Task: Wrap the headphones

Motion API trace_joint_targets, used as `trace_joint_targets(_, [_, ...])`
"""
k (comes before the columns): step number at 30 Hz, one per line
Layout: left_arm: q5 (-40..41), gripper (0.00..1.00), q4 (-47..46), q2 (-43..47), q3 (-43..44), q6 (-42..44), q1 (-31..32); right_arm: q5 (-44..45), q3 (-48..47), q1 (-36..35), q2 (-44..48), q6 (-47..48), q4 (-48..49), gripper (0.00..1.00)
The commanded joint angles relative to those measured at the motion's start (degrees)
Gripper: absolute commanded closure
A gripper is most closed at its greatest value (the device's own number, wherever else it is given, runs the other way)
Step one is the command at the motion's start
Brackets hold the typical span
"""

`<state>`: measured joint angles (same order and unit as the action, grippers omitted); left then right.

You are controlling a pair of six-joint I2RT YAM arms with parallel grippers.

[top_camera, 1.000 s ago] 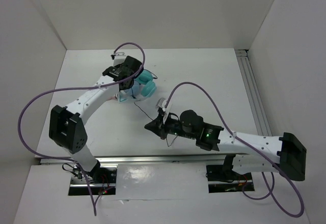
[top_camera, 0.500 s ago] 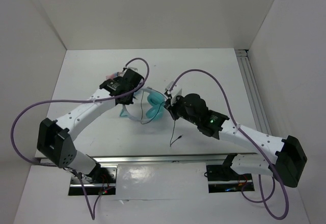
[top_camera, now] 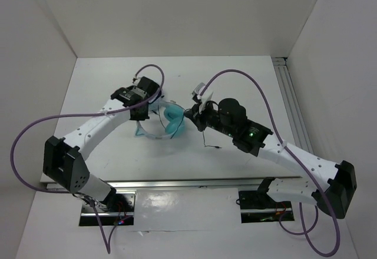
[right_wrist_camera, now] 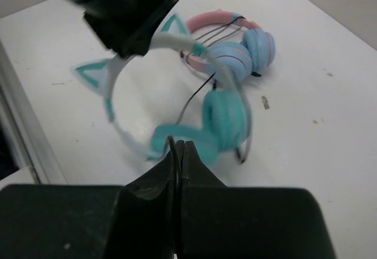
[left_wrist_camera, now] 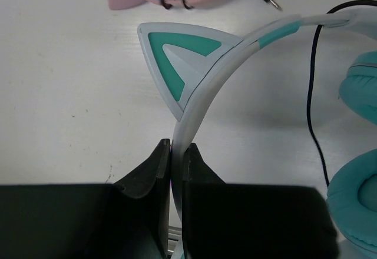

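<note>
The teal cat-ear headphones (top_camera: pixel 169 122) sit between the two grippers near the middle of the white table (top_camera: pixel 235 82). In the top view they are at 3 o'clock from the left gripper (top_camera: pixel 143 109) and at 9 o'clock from the right gripper (top_camera: pixel 192 113).

The left gripper (left_wrist_camera: pixel 177 147) is clamped on the pale blue-white headband (left_wrist_camera: pixel 203 91). From the jaws the band rises toward 12 o'clock, then curves off to 2 o'clock. One cat ear (left_wrist_camera: pixel 177 59) (pale rim, teal inner face) stands on the band at 12 o'clock from the fingertips.

The right gripper (right_wrist_camera: pixel 179 148) is pinched shut on the thin black cable (right_wrist_camera: pixel 189 97). The two teal cups (right_wrist_camera: pixel 225 115) lie at 12 to 1 o'clock just past its fingertips. In the top view the cable's loose end (top_camera: pixel 215 147) trails toward 5 o'clock of that gripper.

Pink-banded headphones with light blue cups (right_wrist_camera: pixel 238 44) lie on the table just beyond the teal pair, at 1 o'clock in the right wrist view.
</note>
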<state>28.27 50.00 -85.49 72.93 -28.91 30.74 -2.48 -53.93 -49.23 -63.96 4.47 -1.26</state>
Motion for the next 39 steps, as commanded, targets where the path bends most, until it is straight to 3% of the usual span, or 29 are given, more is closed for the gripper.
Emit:
trace_joint_targets(1, [2.1, 1.00, 1.9, 1.1, 7.9, -8.9, -5.5, -3.9, 0.6, -2.6, 3.0, -1.8, 0.8, 1.00])
trace_joint_targets(8, [4.1, 1.00, 4.7, -8.7, 19.6, -14.4, -7.4, -5.7, 0.6, -8.2, 2.4, -2.4, 1.3, 1.00])
trace_joint_targets(15, [5.6, 1.00, 4.6, -15.8, 17.4, -14.4, -7.4, -2.5, -2.4, -9.4, 3.0, -0.9, -1.9, 1.00])
trace_joint_targets(20, [3.5, 1.00, 1.7, -13.3, 16.0, -12.1, -6.8, 2.0, -2.9, -9.4, 1.9, 1.1, -3.3, 1.00])
trace_joint_targets(29, [2.7, 1.00, 3.6, -13.3, 18.9, -7.7, -6.8, 2.4, -2.9, -8.9, 2.4, 1.8, -2.1, 1.00])
trace_joint_targets(33, [2.1, 1.00, 2.9, -11.1, 15.7, -4.9, -2.7, 4.8, -5.2, -7.6, 1.8, 5.8, -2.6, 1.00])
trace_joint_targets(39, [1.5, 1.00, 1.3, -1.1, 8.2, 1.6, 4.6, 6.6, -7.4, -4.3, 1.1, 9.1, -4.5, 1.00])
